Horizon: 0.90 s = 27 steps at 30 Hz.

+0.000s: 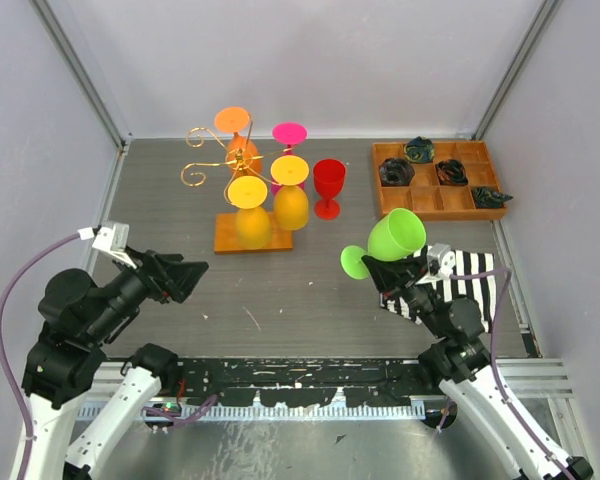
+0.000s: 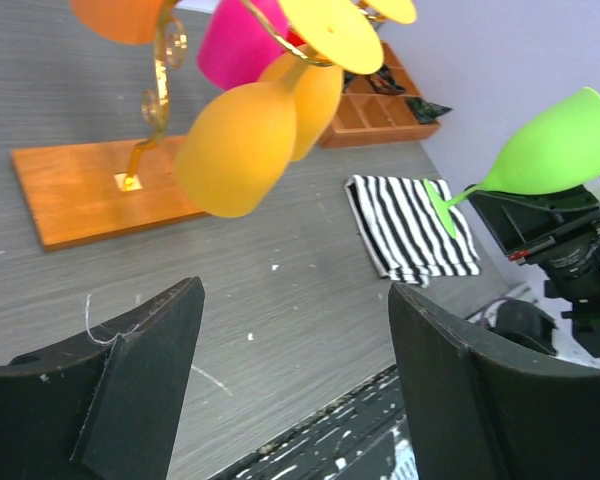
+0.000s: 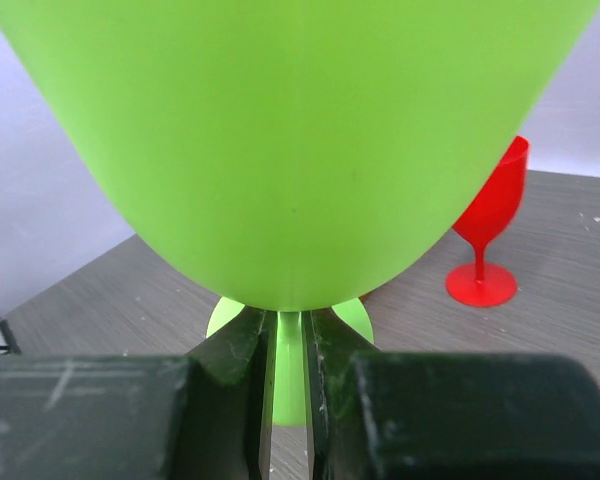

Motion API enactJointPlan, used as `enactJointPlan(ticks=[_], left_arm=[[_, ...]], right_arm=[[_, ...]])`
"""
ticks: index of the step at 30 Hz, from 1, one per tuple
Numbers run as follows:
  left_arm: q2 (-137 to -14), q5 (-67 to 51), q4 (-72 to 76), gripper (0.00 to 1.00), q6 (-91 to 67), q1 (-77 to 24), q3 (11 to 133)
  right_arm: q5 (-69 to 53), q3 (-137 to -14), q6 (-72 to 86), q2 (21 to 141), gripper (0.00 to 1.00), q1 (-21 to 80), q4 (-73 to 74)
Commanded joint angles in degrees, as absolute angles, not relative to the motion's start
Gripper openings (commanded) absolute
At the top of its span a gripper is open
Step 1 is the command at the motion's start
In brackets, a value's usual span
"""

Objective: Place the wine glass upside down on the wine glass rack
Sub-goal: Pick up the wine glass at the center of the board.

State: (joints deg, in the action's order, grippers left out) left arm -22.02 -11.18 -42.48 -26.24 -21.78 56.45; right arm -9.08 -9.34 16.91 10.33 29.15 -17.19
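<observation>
The compartmented wooden tray (image 1: 378, 185) sits ahead of my right gripper (image 1: 385, 268), a little to its right, with dark crumpled things (image 1: 396, 172) in a few compartments. Ahead and to its left stands the wine glass rack (image 1: 225, 243), carrying orange, pink and yellow glasses (image 1: 290, 205) upside down, with a red glass (image 1: 329, 185) upright just beside it. My right gripper is clamped on the stem of the green wine glass (image 1: 395, 240), which is smooth, opaque, tilted and off the table. My left gripper (image 1: 190, 278) stands wide apart, holding nothing.
</observation>
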Motion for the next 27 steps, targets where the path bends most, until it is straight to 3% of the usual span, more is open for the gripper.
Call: enactJointPlan(ticks=[1, 13, 17, 22, 27], left_arm=[[-24.05, -18.96, -33.78, 0.8, -32.71, -21.57, 54.01], [-31.96, -19.02, -18.18, 0.76, -40.47, -24.02, 51.28], [-37.1, -9.83, -13.77, 0.76, -38.65, -35.71, 50.33], [-47.33, 9.74, -10.78, 0.78, -31.22, -60.38, 55.34], [-52.02, 15.34, -1.58, 0.79, -34.59, -64.68, 54.69]], right_arm=[[-14.07, -14.52, 18.84, 8.96, 0.01, 29.44, -16.38], [-16.05, -18.54, 20.87, 14.49, 0.01, 29.45, -23.56], [-15.6, -18.07, 22.01, 15.78, 0.01, 29.45, -27.01], [-14.57, -17.87, 22.04, 16.04, 0.01, 29.44, -30.21], [-14.94, -18.31, 21.91, 15.86, 0.01, 29.44, -31.4]])
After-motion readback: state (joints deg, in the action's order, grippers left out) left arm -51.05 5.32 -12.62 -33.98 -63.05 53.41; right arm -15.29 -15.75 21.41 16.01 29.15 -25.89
